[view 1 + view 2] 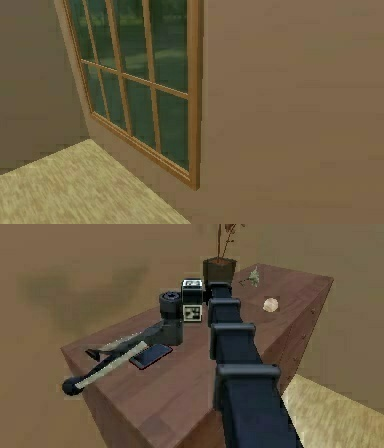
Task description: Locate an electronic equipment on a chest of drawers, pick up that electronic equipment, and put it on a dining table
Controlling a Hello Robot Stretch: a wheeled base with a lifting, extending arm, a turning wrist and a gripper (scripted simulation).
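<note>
Dark flat slab (152, 358) close by hand (102, 351)

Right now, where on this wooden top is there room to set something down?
Free on the top: between the arm and its right edge, short of the pale round thing, and in front, below the long stick. Crowded: around the flat dark item and potted plant.
</note>
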